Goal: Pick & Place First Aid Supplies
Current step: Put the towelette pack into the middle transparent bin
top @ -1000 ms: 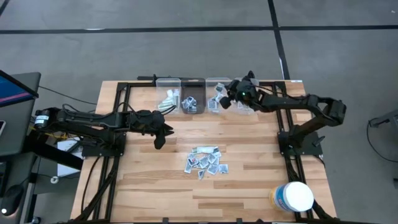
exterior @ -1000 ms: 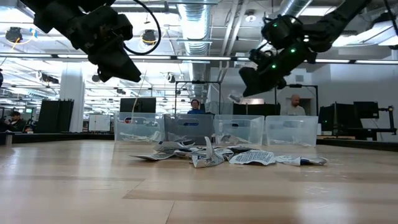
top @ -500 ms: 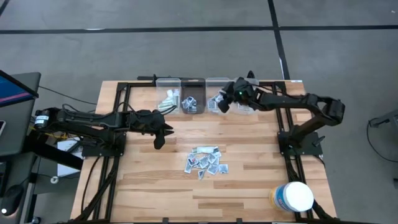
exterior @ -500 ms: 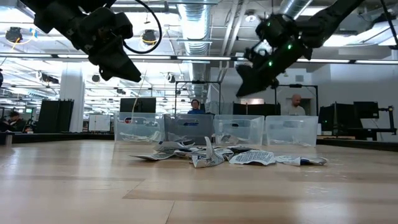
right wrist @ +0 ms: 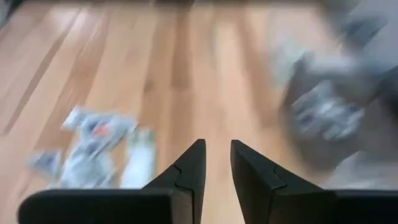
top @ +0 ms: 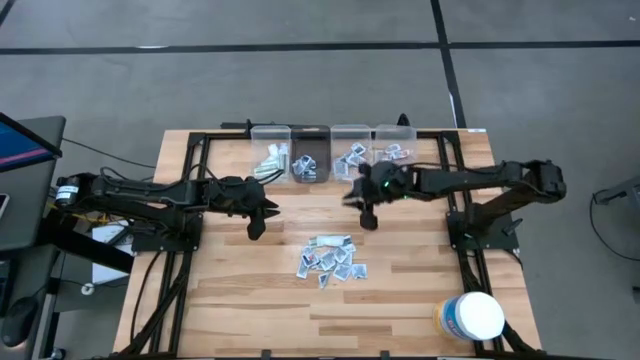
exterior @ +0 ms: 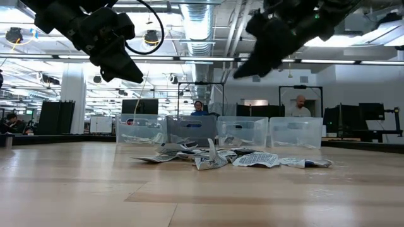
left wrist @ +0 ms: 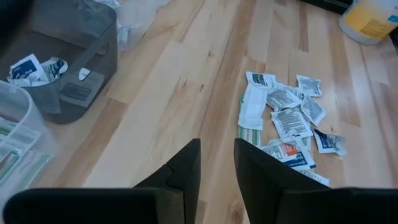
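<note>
My right jaws (top: pixel 366 216) are off the far bins (top: pixel 371 148) now, swung nearer and leftward over bare surface (top: pixel 420 270) just far of the packet pile (top: pixel 333 259). The packet I carried a second ago is gone; my fingers (right wrist: pixel 193 163) stand slightly apart, empty.

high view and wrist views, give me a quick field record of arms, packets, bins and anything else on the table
left gripper: hangs above bare wood left of the pile, fingers parted, nothing between them
right gripper: between the bins and the pile, fingers slightly apart, nothing between them
packet pile: loose on the table's middle, white-grey packets with blue or red print
bins: three clear ones and a dark grey one in a row at the far edge, each holding some packets
tub: large white one with a yellow label, near right corner
table: light wood
</note>
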